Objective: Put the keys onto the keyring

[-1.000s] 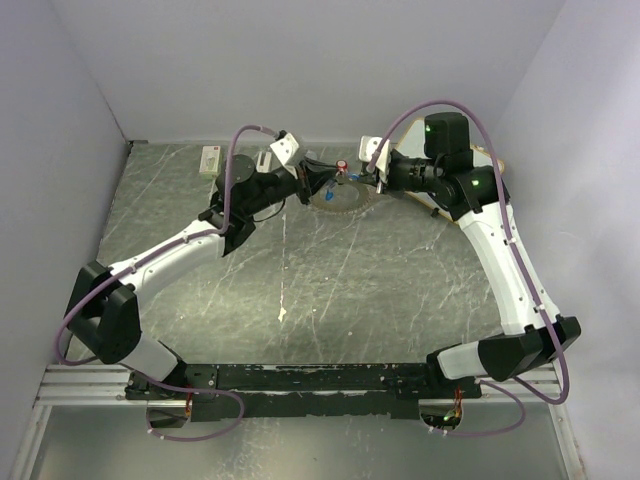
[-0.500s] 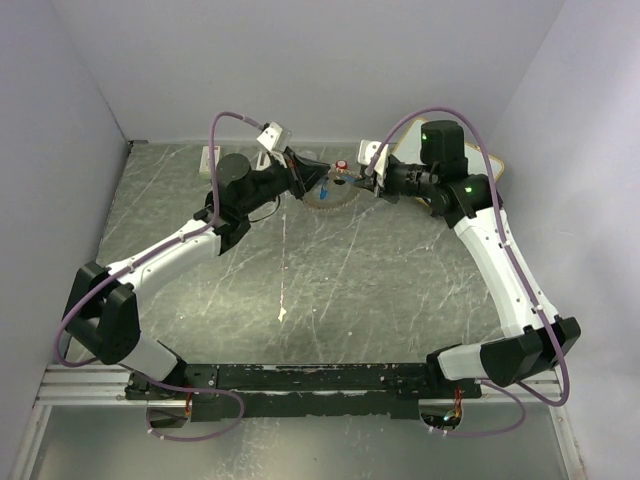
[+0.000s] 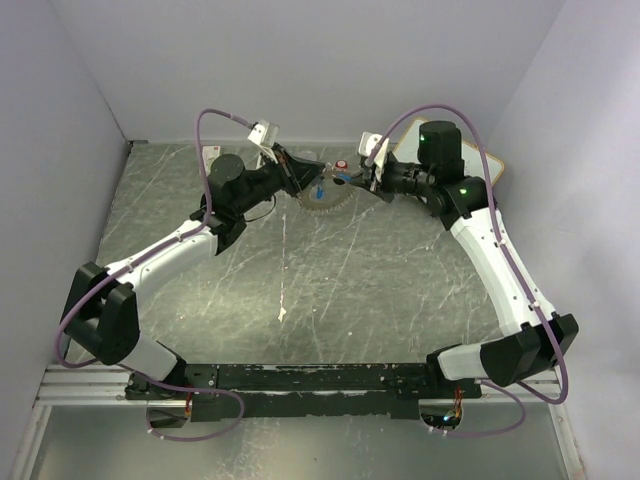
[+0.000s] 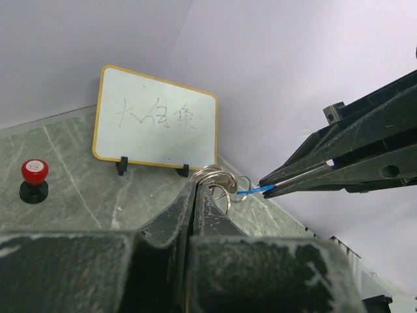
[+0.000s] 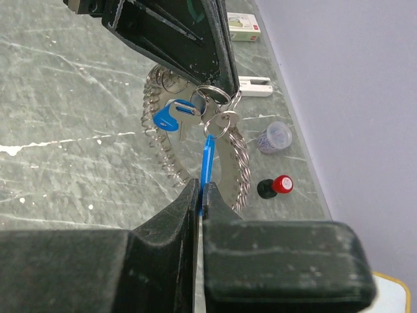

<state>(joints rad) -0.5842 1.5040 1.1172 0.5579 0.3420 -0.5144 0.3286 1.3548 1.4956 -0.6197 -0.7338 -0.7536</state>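
My left pincer [image 4: 195, 190] is fully closed and pinches a bunch of small silver rings [image 4: 218, 179] at its tip. My right pincer [image 5: 200, 193] is closed as well, and it holds the thin blue key [image 5: 208, 160] by its lower end, edge-on. The upper end of this key meets one small ring just under the left tip. The oval blue key [image 5: 168, 119] hangs beside it from the same bunch. The big toothed keyring [image 5: 159, 153] is below both tips, at the far side of the worktop [image 3: 350, 280]. I cannot tell if it rests there or partly hangs from the bunch.

The grip on the key is narrow, so I think a small twist can make the key slide out. If I pull sideways too hard, the rings may slip from the left pincer and all may fall. The two tips are near each other, so a careless approach can knock them together.
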